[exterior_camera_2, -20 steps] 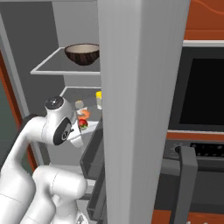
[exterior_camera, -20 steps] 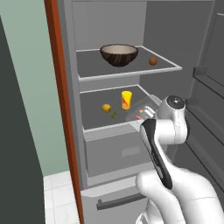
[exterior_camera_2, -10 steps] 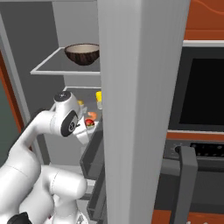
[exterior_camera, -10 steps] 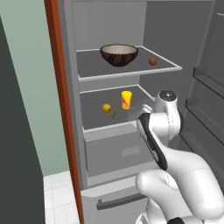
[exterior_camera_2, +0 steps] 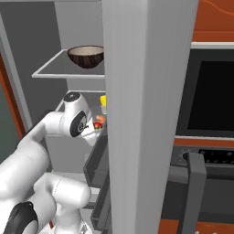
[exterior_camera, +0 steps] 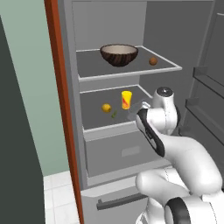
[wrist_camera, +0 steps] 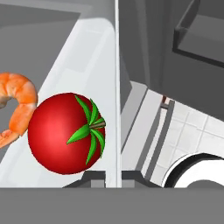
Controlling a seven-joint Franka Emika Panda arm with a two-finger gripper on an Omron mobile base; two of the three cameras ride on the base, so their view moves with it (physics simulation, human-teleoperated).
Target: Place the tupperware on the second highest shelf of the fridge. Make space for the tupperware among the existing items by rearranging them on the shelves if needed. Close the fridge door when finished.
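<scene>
My gripper (wrist_camera: 113,178) is shut on the rim of the tupperware (wrist_camera: 83,52), a pale tray holding a red tomato (wrist_camera: 65,133) and a curled orange piece (wrist_camera: 17,100). The tray (exterior_camera_2: 98,124) hangs at the front right of the lower shelf (exterior_camera: 94,109) of the open fridge. On that shelf stand a yellow-orange glass (exterior_camera: 126,99), a small orange fruit (exterior_camera: 106,107) and a green bit (exterior_camera: 113,115). The upper shelf (exterior_camera: 131,72) carries the dark brown bowl (exterior_camera: 119,54) and a brown ball (exterior_camera: 152,61). The fridge door (exterior_camera_2: 146,114) stands open at the right.
Grey door bins (exterior_camera: 205,87) sit close to my arm's right. A grey inner drawer (exterior_camera: 127,151) lies under the lower shelf, with the bottom drawer handle (exterior_camera: 120,202) below. A black wall oven (exterior_camera_2: 210,98) stands beyond the door.
My hand with the tupperware has moved a little to the left and deeper toward the lower shelf. The items on the shelves have not moved.
</scene>
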